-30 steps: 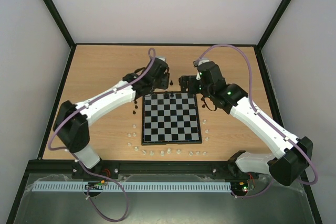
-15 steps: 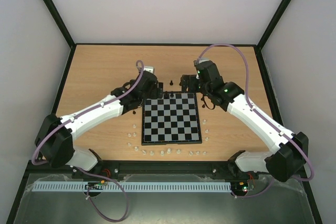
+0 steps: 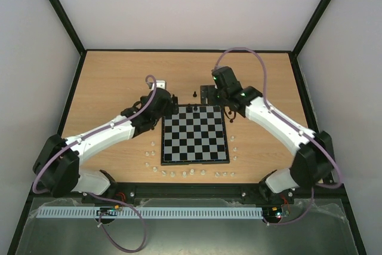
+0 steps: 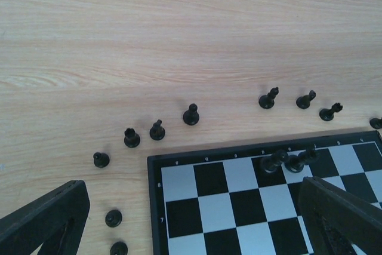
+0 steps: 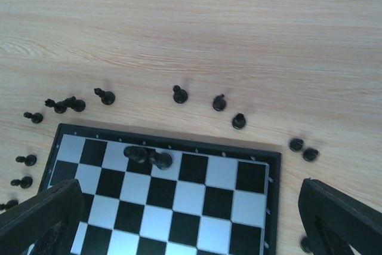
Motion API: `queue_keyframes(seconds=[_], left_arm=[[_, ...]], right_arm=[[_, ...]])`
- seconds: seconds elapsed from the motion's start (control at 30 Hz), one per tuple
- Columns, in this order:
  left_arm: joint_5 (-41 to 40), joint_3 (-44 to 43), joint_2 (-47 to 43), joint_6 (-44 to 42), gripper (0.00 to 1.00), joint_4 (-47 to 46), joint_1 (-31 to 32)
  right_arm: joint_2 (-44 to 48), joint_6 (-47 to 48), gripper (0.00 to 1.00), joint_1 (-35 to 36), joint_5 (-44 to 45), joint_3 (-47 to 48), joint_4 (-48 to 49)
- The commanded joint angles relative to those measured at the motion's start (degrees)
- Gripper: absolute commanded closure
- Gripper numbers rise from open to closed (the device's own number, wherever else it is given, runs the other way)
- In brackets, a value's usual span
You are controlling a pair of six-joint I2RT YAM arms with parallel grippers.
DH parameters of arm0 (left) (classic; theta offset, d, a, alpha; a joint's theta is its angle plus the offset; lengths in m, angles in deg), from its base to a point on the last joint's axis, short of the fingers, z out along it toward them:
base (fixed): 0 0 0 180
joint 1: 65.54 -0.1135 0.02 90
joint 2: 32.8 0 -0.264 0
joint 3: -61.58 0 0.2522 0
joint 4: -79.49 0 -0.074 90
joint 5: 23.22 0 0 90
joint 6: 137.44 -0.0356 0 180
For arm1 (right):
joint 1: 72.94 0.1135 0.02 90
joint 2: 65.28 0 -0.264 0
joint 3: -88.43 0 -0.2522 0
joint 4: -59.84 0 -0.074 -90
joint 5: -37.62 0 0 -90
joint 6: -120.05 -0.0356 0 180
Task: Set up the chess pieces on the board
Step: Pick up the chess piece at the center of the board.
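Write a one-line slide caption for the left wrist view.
Open left end effector over the board corner: two black chess pieces on it, others loose on the table.

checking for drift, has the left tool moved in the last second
Yes. The left tool has drawn back, leftward and nearer, from beyond the board's far-left corner to over that corner.

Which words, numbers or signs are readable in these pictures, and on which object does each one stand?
"7": on the left border of the board, left wrist view, faint.
Other white marks along that border: too small and blurred to read.
No other text anywhere, except small white letters along the board's far border.
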Motion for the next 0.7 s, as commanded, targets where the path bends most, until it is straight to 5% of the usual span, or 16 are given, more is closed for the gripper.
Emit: queue_keyframes(seconds=[0.0, 0.23, 0.67], left_arm=[[0.4, 2.0, -3.6, 1.5, 0.01, -3.6, -0.2], [2.0, 4.1, -6.3, 3.0, 0.01, -5.1, -0.2], [2.9, 4.5, -9.8, 3.3, 0.01, -4.7, -0.2]], right_arm=[[-8.8, -0.8, 0.01, -0.2, -4.0, 8.1, -2.2], [-25.2, 0.2, 0.03, -1.1, -3.7, 22.0, -7.6], [-47.0, 0.5, 0.34, -1.8, -8.7, 39.6, -15.0]])
